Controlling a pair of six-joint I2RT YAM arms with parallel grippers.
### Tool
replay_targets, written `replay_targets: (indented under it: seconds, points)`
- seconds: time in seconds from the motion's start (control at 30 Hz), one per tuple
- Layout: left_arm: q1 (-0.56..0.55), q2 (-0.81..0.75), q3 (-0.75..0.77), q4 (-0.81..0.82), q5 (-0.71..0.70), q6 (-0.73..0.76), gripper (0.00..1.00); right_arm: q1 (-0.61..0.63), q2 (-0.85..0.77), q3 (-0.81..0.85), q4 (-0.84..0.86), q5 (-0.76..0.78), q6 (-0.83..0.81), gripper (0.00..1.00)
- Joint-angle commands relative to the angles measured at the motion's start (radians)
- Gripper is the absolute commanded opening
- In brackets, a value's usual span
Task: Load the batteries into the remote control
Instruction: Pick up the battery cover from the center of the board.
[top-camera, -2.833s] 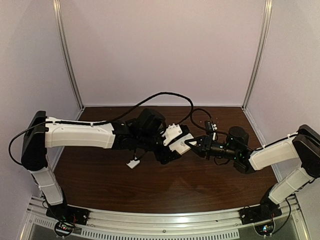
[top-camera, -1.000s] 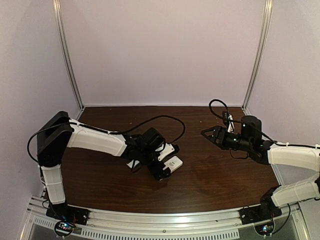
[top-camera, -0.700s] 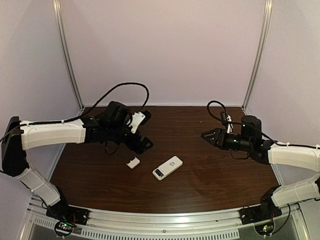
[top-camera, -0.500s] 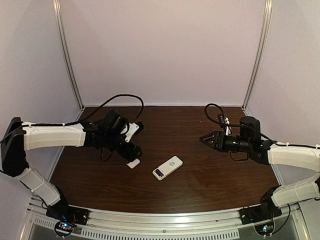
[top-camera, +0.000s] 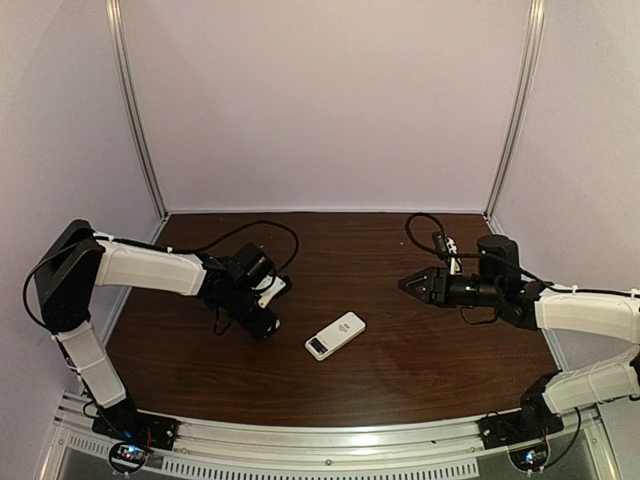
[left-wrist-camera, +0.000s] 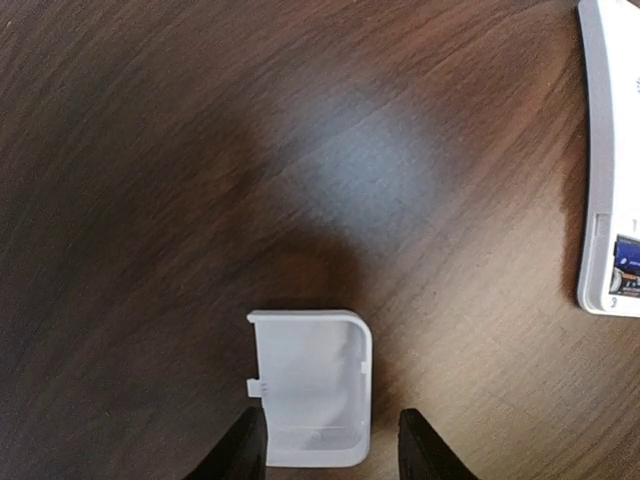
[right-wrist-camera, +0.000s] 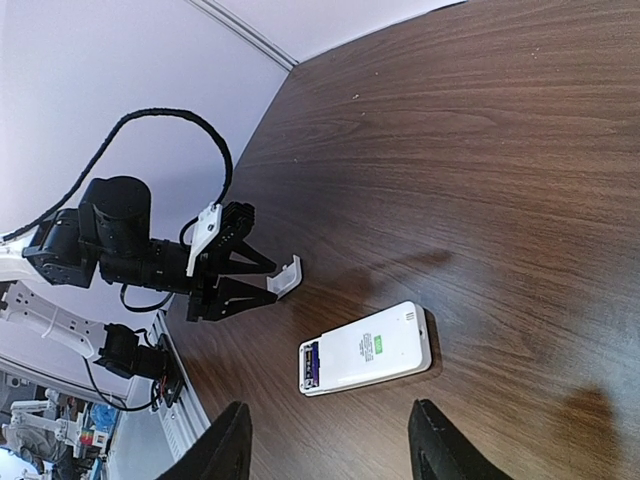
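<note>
Dark wooden table (top-camera: 400, 380): the remote control (top-camera: 336, 335) now lies released toward its near edge, batteries (left-wrist-camera: 628, 268) seemingly seated. Left gripper (left-wrist-camera: 333, 450) has dropped astride the loose cover (left-wrist-camera: 312, 385), jaws narrowing, not yet pinching. Right gripper (top-camera: 405, 285) has retreated, parted and empty.

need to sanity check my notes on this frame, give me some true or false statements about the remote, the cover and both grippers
1. The small flat white plastic remote control lies on the dark wooden table. True.
2. The right gripper holds the remote control. False: it is open, empty and apart from it.
3. The plain white plastic cover slab lies between the left gripper's fingers. True.
4. The remote control's battery bay is covered. False: it is uncovered, and a purple-blue battery shows inside.
</note>
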Motion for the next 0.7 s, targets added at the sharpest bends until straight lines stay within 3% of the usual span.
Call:
replay_targets:
  seconds: [0.0, 0.17, 0.33, 0.5, 0.67]
  points:
    - [0.016, 0.038, 0.035, 0.015, 0.019, 0.012, 0.42, 0.005, 0.004, 0.026, -0.010, -0.014, -0.034, 0.55]
    - [0.020, 0.063, 0.039, 0.020, 0.079, 0.025, 0.26, 0.006, 0.003, 0.039, -0.008, -0.024, -0.051, 0.57]
    - [0.021, 0.069, 0.040, 0.016, 0.128, 0.047, 0.02, 0.006, 0.000, 0.058, -0.010, -0.028, -0.068, 0.56]
    - [0.021, 0.031, 0.068, 0.002, 0.187, 0.061, 0.00, 0.005, -0.009, 0.081, -0.021, -0.039, -0.091, 0.54]
    - [0.021, -0.138, 0.093, 0.106, 0.565, 0.077, 0.00, 0.005, -0.025, 0.113, -0.014, -0.095, -0.125, 0.53]
